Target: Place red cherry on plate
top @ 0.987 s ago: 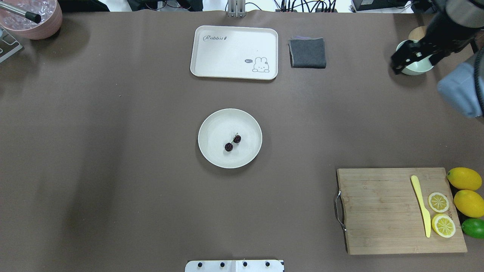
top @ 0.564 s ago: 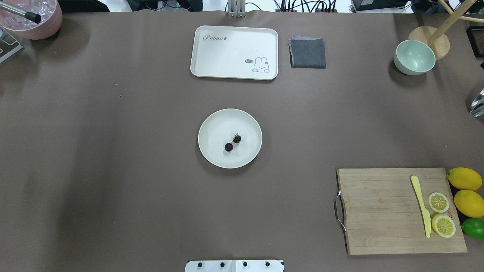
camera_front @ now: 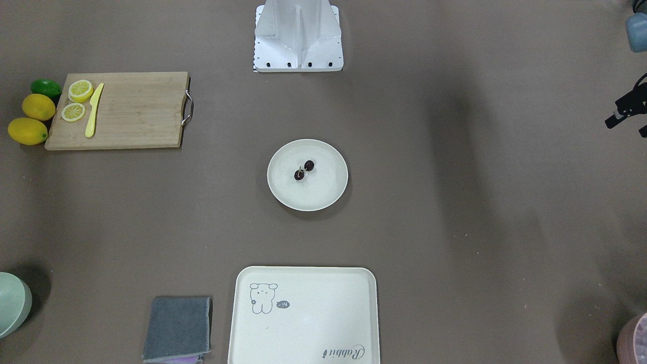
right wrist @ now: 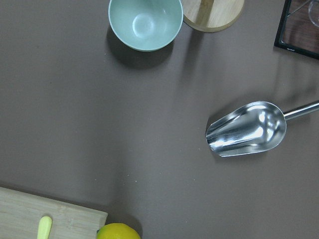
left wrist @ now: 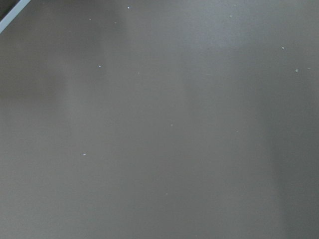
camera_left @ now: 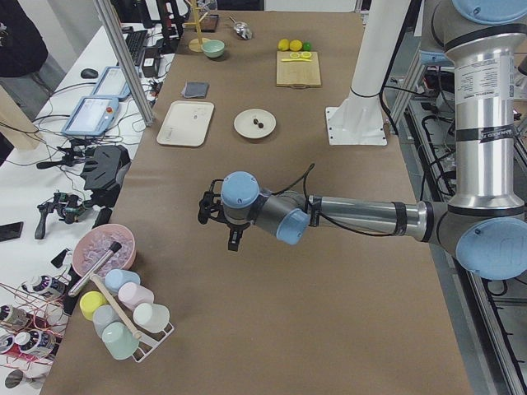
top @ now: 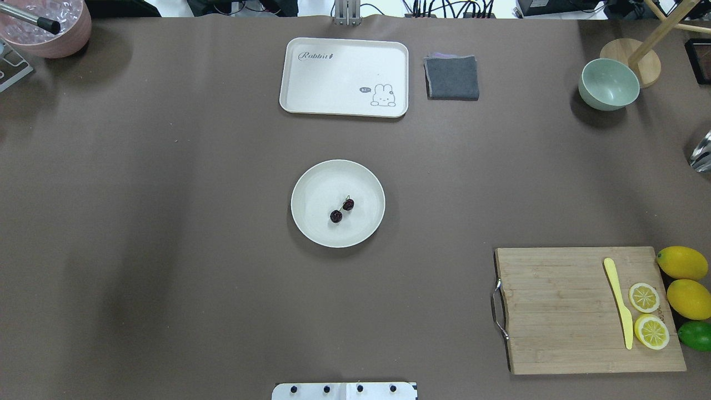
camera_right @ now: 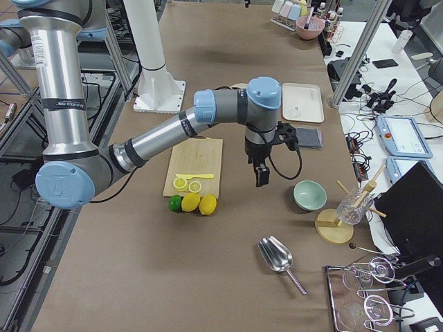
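The red cherry (top: 341, 210), a dark maroon pair on a short stem, lies inside the round cream plate (top: 311, 183) at mid-table; the front-facing view also shows the cherry (camera_front: 304, 170) on the plate (camera_front: 328, 194). No gripper is near either one. My left gripper (camera_front: 627, 126) hangs at the table's left side, cut by the frame edge, its two black fingers apart and holding nothing; the exterior left view shows this left gripper (camera_left: 218, 233) pointing down over bare table. My right gripper (camera_right: 261, 176) appears only in the exterior right view, above the table near the mint bowl; it is open and empty.
A rabbit tray (top: 344, 76) and a grey cloth (top: 451, 78) lie at the far side. The mint bowl (top: 608, 84) sits far right. A cutting board (top: 583, 311) with a yellow knife (top: 618, 303), lemon slices, lemons and a lime lies near right. A metal scoop (right wrist: 246, 129) rests beyond it.
The right arm, which hung over the mint bowl a second ago, has left the overhead view. The cherry and plate have not moved.
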Robot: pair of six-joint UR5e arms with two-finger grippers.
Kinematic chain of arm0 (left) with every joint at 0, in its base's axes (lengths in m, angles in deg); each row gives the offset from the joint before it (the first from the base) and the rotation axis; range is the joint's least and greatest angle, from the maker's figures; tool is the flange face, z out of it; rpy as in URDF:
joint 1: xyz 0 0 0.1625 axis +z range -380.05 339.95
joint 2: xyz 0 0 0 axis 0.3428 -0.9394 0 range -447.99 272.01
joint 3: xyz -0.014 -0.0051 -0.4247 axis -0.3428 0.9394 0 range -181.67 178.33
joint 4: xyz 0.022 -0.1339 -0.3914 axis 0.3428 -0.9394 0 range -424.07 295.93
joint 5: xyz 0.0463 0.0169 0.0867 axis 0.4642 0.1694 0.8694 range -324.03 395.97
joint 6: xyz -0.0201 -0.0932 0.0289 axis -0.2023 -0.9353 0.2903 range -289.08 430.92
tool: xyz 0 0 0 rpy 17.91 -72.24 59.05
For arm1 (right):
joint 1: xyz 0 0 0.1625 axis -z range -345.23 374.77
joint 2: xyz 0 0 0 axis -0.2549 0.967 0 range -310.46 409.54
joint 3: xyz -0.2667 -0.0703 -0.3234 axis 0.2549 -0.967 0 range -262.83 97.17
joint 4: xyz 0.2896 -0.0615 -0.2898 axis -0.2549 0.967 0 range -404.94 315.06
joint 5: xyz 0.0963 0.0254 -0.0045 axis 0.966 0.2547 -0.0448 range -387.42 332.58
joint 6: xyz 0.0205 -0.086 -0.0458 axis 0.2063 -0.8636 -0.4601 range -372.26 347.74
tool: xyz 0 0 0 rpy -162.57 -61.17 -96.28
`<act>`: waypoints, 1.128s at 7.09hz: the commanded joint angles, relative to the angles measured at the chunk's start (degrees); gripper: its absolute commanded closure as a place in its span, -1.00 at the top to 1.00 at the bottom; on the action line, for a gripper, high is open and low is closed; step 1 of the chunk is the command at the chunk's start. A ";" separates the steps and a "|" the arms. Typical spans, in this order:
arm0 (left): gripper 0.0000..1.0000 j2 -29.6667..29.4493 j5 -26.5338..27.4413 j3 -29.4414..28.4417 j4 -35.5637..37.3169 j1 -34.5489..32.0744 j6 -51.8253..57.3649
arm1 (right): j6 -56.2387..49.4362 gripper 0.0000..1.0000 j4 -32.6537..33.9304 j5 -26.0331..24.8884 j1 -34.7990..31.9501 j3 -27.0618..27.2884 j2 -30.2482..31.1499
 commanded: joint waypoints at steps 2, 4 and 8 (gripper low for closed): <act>0.96 -1.97 0.32 -0.19 2.63 0.35 -1.70 | -0.11 1.00 0.11 -0.12 -0.53 1.81 0.99; 0.96 -1.62 0.85 -0.89 2.90 -0.26 -0.56 | -0.20 1.00 -0.24 -0.12 -0.01 -0.28 0.56; 0.96 -2.05 8.41 -6.96 12.79 -11.31 17.16 | -2.23 1.00 -0.33 1.27 0.35 -8.03 -3.40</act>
